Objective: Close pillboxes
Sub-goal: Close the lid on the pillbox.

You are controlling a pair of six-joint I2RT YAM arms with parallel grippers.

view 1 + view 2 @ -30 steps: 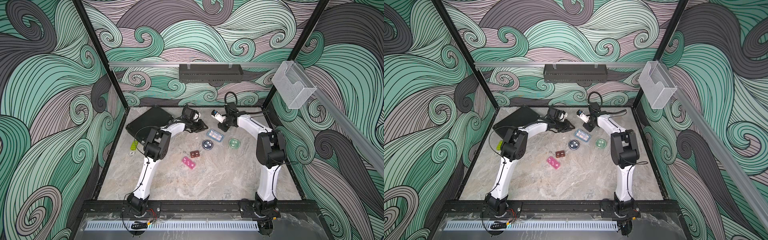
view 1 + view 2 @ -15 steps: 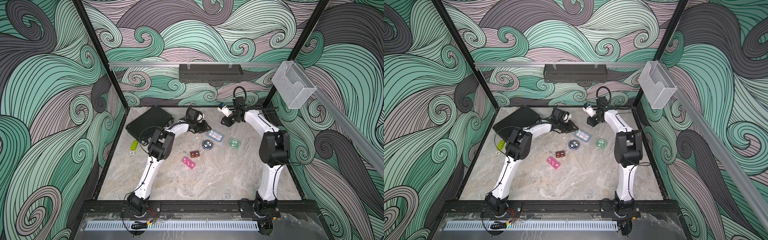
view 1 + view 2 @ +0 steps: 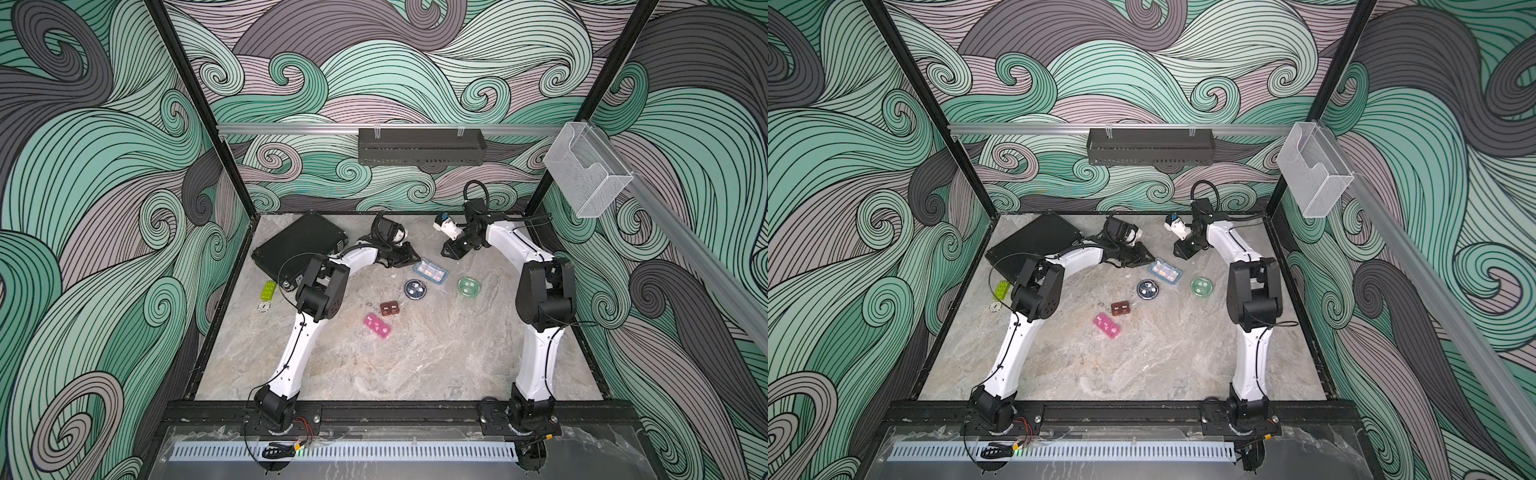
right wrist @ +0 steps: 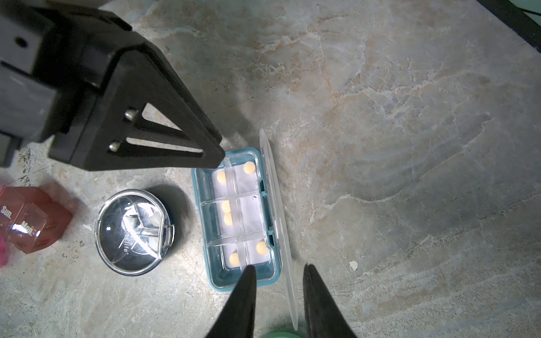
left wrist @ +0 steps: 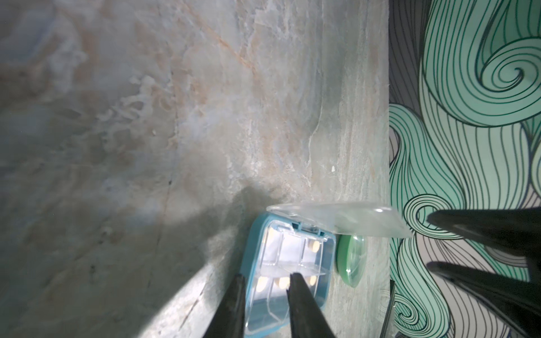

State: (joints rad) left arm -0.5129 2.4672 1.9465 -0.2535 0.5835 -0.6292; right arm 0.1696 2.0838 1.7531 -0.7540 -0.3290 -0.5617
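Note:
The light-blue pillbox [image 3: 432, 272] [image 4: 240, 219] lies open at the back, its clear lid [image 4: 278, 210] standing on edge and small yellow pills in its cells. My left gripper [image 5: 266, 281] [image 3: 409, 259] is open at one end of it, one finger outside the wall and one over the cells. Open too, my right gripper [image 4: 278, 270] [image 3: 451, 253] hovers just short of the lid's edge at the other end. In both top views the dark-blue round pillbox [image 3: 415, 289], green round one [image 3: 470, 286], brown one [image 3: 390, 308] and pink one [image 3: 377, 325] lie apart.
A large black case [image 3: 299, 245] lies at the back left behind the left arm. A green block [image 3: 268, 289] and a white round token [image 3: 264, 306] sit by the left edge. A black shelf [image 3: 419, 145] and a clear holder [image 3: 586, 174] hang on the walls.
The right arm moved a little up and back, then came slightly down again near the light-blue box. The left gripper slid a little toward that box and its jaws narrowed slightly.

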